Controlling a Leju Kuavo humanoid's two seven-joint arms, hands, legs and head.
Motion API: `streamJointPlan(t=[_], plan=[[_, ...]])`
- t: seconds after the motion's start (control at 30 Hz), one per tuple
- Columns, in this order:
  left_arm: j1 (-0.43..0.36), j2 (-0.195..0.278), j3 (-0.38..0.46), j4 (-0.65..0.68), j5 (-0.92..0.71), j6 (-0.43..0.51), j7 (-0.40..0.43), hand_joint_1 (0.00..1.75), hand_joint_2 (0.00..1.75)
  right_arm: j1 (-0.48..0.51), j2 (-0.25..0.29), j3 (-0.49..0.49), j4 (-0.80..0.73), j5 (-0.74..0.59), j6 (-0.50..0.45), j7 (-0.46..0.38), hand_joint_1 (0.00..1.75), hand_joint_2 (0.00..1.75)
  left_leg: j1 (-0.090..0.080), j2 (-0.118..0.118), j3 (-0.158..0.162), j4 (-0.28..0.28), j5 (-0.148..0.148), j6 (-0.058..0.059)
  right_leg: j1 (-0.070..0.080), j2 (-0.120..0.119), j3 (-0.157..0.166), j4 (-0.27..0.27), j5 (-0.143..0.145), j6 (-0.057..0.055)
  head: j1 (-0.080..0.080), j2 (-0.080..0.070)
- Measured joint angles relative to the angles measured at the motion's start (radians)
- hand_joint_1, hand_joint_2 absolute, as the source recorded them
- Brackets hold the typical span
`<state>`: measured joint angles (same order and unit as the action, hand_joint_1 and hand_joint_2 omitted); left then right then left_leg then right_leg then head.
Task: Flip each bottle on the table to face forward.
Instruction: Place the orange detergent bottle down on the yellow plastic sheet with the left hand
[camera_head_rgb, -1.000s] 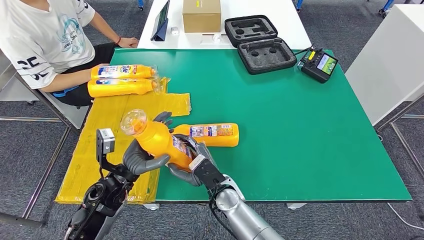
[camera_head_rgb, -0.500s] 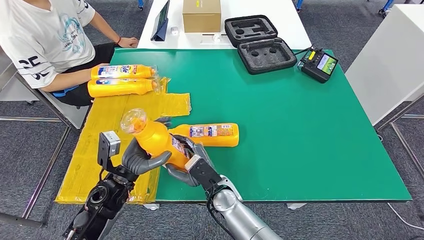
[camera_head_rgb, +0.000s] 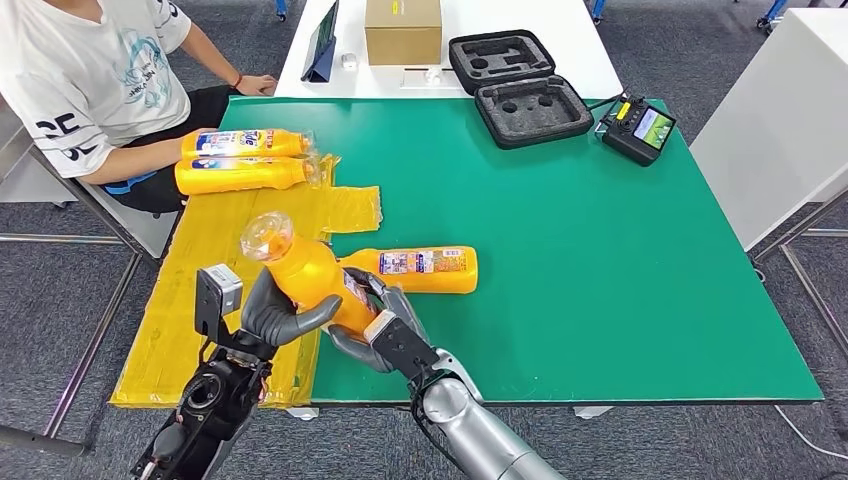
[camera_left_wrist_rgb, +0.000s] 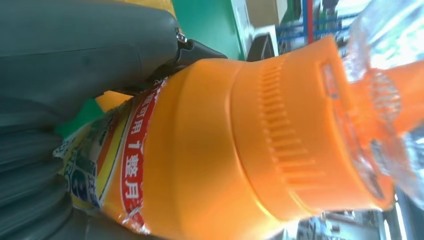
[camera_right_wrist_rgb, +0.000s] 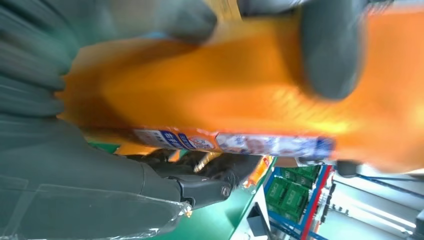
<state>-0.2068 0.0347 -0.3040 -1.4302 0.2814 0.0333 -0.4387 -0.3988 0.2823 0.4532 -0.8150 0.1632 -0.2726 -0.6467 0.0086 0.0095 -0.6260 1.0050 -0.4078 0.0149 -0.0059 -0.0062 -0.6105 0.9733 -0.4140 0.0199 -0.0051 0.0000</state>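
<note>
Head view: both robot hands hold 1 orange bottle (camera_head_rgb: 315, 280) above the near edge of the green bench (camera_head_rgb: 600, 250), tilted, its clear cap (camera_head_rgb: 266, 237) pointing up and away to the left; the left robot hand (camera_head_rgb: 275, 312) wraps the shoulder from below, the right robot hand (camera_head_rgb: 375, 322) cups the base end, fingers curled on the body; a 2nd bottle (camera_head_rgb: 425, 268) lies flat on the mat just behind, label up; 2 more bottles (camera_head_rgb: 245, 158) lie side by side on the yellow sheet (camera_head_rgb: 220, 260) near a seated person (camera_head_rgb: 90, 80); a foam case (camera_head_rgb: 520, 85) and a controller (camera_head_rgb: 640, 128) sit at the far side.

Left wrist view: the bottle (camera_left_wrist_rgb: 225, 150) shows a smooth, glossy plastic shoulder, a ribbed orange collar (camera_left_wrist_rgb: 295, 135) and the clear cap (camera_left_wrist_rgb: 390, 100); the label (camera_left_wrist_rgb: 105, 170) is thin film, wrinkled at the edge; the thick grey thumb (camera_left_wrist_rgb: 85, 50) presses on the body.

Right wrist view: blurred; grey fingers (camera_right_wrist_rgb: 325, 55) press on the orange body (camera_right_wrist_rgb: 210, 95), a label strip (camera_right_wrist_rgb: 230, 142) beneath.

Judgement: likely stiff but slightly squeezable, fairly heavy if full, slick; best held across the broad body, not the cap or the loose film.
</note>
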Motion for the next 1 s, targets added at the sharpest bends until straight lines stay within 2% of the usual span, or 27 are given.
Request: streamJointPlan(t=[0.03, 0.27, 0.43, 0.67, 0.77, 0.83, 0.97, 1.0], plan=[[-0.001, 0.001, 0.002, 0.000, -0.003, 0.012, -0.003, 1.75, 1.75, 0.001, 0.000, 0.002, -0.003, 0.001, -0.002, -0.001, 0.00, 0.00, 0.000, 0.000, 0.000, 0.000, 0.000, 0.000, 0.000, 0.000, 0.000, 0.000, 0.000, 0.000, 0.000, 0.000], [-0.014, 0.013, 0.017, 0.003, -0.070, 0.096, -0.048, 1.75, 1.75, 0.017, -0.011, 0.012, -0.077, 0.012, 0.002, -0.013, 0.00, 0.00, 0.000, 0.000, 0.000, 0.000, 0.000, 0.000, 0.000, 0.000, 0.000, 0.000, 0.000, 0.000, 0.000, 0.000], [-0.023, 0.024, 0.045, 0.020, -0.146, 0.175, -0.089, 1.75, 1.75, 0.060, -0.033, 0.015, -0.237, 0.019, 0.045, -0.015, 0.00, 0.00, 0.000, 0.000, 0.000, 0.000, 0.000, 0.000, 0.000, 0.000, 0.000, 0.000, 0.000, 0.000, 0.000, 0.000], [-0.025, 0.032, 0.084, 0.048, -0.173, 0.208, -0.102, 1.75, 1.75, 0.091, -0.057, 0.023, -0.382, 0.014, 0.082, -0.013, 0.00, 0.00, 0.000, 0.000, 0.000, 0.000, 0.000, 0.000, 0.000, 0.000, 0.000, 0.000, 0.000, 0.000, 0.000, 0.000], [-0.030, 0.034, 0.105, 0.062, -0.228, 0.270, -0.125, 1.75, 1.75, 0.105, -0.063, 0.024, -0.424, -0.012, 0.095, -0.031, 0.00, 0.00, 0.000, 0.000, 0.000, 0.000, 0.000, 0.000, 0.000, 0.000, 0.000, 0.000, 0.000, 0.000, 0.000, 0.000], [-0.037, 0.040, 0.124, 0.072, -0.298, 0.337, -0.139, 1.75, 1.75, 0.122, -0.064, 0.024, -0.471, -0.041, 0.066, -0.044, 0.00, 0.00, 0.000, 0.000, 0.000, 0.000, 0.000, 0.000, 0.000, 0.000, 0.000, 0.000, 0.000, 0.000, 0.000, 0.000], [-0.058, 0.064, 0.175, 0.100, -0.520, 0.514, -0.140, 1.75, 1.75, 0.161, -0.063, 0.025, -0.601, -0.091, -0.057, -0.052, 0.00, 1.75, 0.001, 0.000, 0.000, 0.000, 0.000, 0.000, 0.001, 0.000, -0.001, 0.000, 0.000, 0.000, 0.000, 0.000], [-0.067, 0.072, 0.188, 0.113, -0.578, 0.539, -0.130, 1.75, 1.75, 0.167, -0.063, 0.025, -0.630, -0.094, -0.084, -0.052, 0.00, 1.75, 0.001, 0.000, 0.000, 0.000, 0.000, 0.000, 0.001, 0.000, -0.001, 0.000, 0.000, 0.000, 0.000, 0.000]])
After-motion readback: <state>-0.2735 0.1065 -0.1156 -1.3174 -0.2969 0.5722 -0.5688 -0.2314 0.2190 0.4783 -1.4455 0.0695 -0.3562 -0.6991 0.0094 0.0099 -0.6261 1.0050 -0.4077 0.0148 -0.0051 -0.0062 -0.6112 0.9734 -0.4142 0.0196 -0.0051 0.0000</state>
